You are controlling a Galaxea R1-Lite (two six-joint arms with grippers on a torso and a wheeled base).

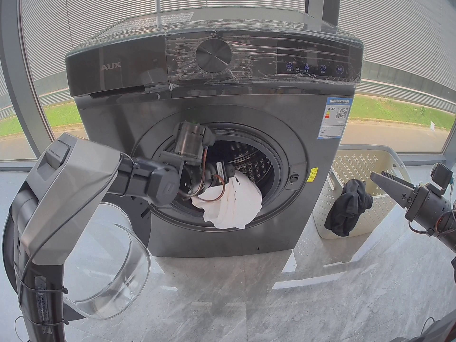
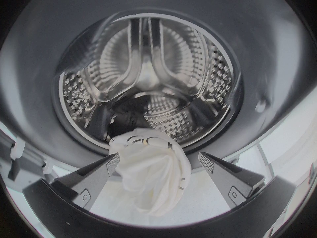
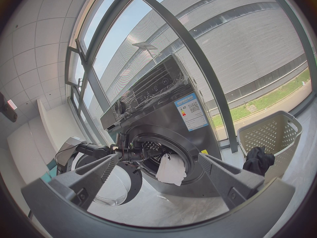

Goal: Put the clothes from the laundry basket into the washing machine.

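The grey washing machine [image 1: 142,110] stands with its drum [image 2: 148,70] open. A white garment [image 1: 232,205] hangs over the lower rim of the opening, half inside and half outside. My left gripper [image 2: 159,162] is at the mouth of the drum, open, its fingers spread on either side of the white garment [image 2: 155,176] and clear of it. A dark garment [image 2: 127,116] lies at the bottom of the drum. The white laundry basket [image 1: 375,162] stands to the right of the machine, and a black garment [image 1: 349,207] is draped over its front rim. My right gripper [image 1: 387,180] hovers open beside the basket.
The machine's round glass door [image 1: 109,262] is swung open to the lower left, beneath my left arm. Windows close off the space behind the machine. Grey tiled floor [image 1: 285,295] stretches in front of the machine and the basket.
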